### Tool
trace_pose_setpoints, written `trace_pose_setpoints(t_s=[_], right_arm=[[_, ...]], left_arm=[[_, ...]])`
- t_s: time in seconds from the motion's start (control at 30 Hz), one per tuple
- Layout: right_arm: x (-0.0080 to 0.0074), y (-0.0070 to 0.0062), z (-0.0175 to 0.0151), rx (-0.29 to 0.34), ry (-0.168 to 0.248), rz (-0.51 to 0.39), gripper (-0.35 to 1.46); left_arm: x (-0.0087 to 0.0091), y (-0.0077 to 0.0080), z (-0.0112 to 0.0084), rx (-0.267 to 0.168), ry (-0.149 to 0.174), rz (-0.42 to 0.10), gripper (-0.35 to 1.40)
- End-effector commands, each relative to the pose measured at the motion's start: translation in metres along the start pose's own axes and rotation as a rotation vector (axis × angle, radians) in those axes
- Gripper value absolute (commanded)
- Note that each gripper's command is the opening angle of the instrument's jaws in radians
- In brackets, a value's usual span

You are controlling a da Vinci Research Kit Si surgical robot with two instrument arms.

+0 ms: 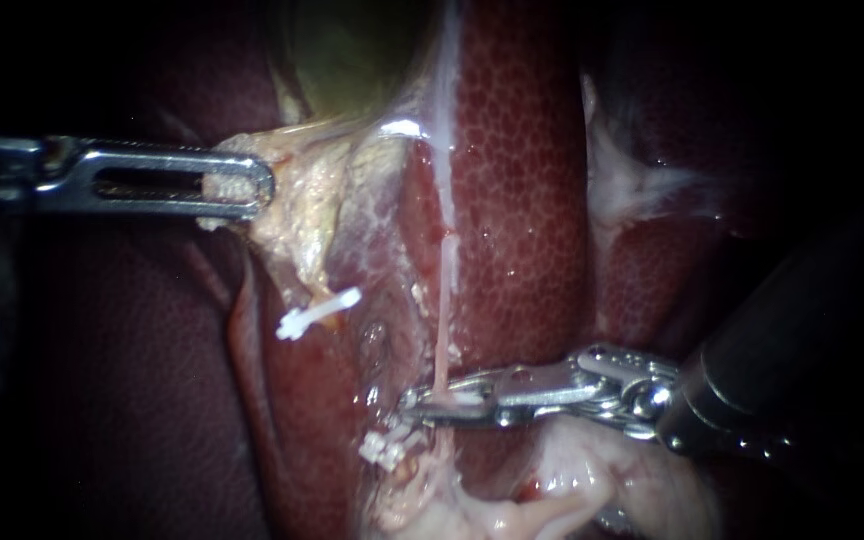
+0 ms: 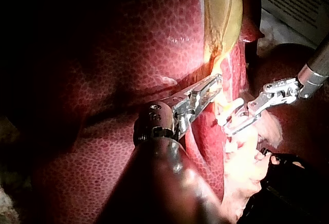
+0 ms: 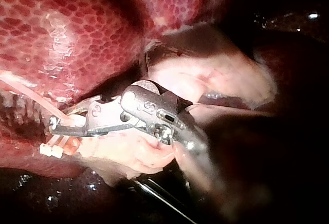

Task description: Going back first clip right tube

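Steel left instrument (image 1: 250, 188), claw clenched on pale lumpy tissue (image 1: 297, 215), right instrument (image 1: 424, 406), claw released astride thin tube (image 1: 448, 285)

In the endoscope view the gallbladder (image 1: 352, 50) is found at the top, with the liver (image 1: 522, 200) spread to its right and below it. Tissue (image 1: 297, 210) just under the gallbladder is held between the jaws of the left instrument (image 1: 252, 187), its shaft stretched to the left edge. A tube (image 1: 447, 270) is laid downward in front of the liver and is crossed near its lower end by the tip of the right instrument (image 1: 422, 405), its shaft stretched to the lower right. A clip (image 1: 317, 313) is set left of the tube, below the held tissue. A second clip (image 1: 385, 448) is seen just below and left of that tip.
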Motion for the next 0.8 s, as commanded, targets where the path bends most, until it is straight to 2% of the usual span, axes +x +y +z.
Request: trace_pose_setpoints(t_s=[0.03,0.4,0.43,0.5,0.6,0.8], right_arm=[[0.0000,0.0000,0.0000,0.001,0.000,-0.001,-0.35],[0.0000,-0.0001,0.0000,0.002,-0.001,-0.001,-0.35],[0.0001,-0.0002,0.0001,0.002,-0.001,-0.001,-0.24],[0.0003,-0.0001,0.0004,0.003,0.006,-0.006,0.09],[0.0006,-0.0001,0.0009,0.009,0.015,-0.033,0.39],[0.0015,-0.0002,0.0008,0.009,0.055,-0.109,0.55]], left_arm=[[0.0000,0.0000,0.0000,0.000,0.000,0.000,-0.35],[0.0000,0.0000,0.0000,0.000,0.000,0.000,-0.35],[0.0000,0.0000,0.0000,0.000,0.000,0.000,-0.35],[0.0000,0.0000,0.0000,0.000,0.000,0.000,-0.35],[0.0000,0.0000,0.0000,0.000,0.000,0.000,-0.35],[0.0001,0.0000,0.0000,0.000,0.000,0.000,-0.35]])
